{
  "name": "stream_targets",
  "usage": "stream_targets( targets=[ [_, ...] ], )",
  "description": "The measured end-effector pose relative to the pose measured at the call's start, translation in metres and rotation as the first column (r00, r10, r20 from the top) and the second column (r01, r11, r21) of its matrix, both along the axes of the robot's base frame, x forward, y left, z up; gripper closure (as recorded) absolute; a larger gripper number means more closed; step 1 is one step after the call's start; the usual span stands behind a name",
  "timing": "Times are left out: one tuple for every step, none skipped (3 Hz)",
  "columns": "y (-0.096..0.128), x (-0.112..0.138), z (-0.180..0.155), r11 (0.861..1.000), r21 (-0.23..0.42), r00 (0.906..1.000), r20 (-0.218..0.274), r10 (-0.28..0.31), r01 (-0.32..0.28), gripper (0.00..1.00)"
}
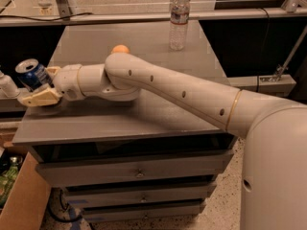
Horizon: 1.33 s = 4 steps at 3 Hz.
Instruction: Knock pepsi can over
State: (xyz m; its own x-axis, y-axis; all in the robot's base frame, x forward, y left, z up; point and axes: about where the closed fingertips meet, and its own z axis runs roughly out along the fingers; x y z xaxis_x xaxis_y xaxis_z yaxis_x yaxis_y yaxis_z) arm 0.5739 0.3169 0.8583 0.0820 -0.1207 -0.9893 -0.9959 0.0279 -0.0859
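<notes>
pepsi can tilted at the surface's left edge, pincer closing, fingers spread either side of it

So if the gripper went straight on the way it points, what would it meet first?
The pepsi can. The gripper, near the table's left edge, points left, with the tilted can right at its open fingers. They look to be touching, though depth is unclear.

Water bottle upright at grey cabinet's far edge; orange nearer
</notes>
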Motion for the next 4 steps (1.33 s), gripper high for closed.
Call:
stream_targets(
  targets=[
    [-0.002,-0.005,0.03,0.999,-0.034,0.9998,0.021,0.006,-0.005,0.65],
    [-0.016,-0.009,0.057,0.997,-0.077,0.9988,0.047,-0.011,0.015,0.88],
    [-0.038,-0.007,0.074,0.987,-0.155,0.9961,0.084,-0.027,0.04,1.0],
    [-0.072,0.003,0.086,0.954,-0.294,0.9925,0.119,-0.03,0.064,1.0]
  ],
)
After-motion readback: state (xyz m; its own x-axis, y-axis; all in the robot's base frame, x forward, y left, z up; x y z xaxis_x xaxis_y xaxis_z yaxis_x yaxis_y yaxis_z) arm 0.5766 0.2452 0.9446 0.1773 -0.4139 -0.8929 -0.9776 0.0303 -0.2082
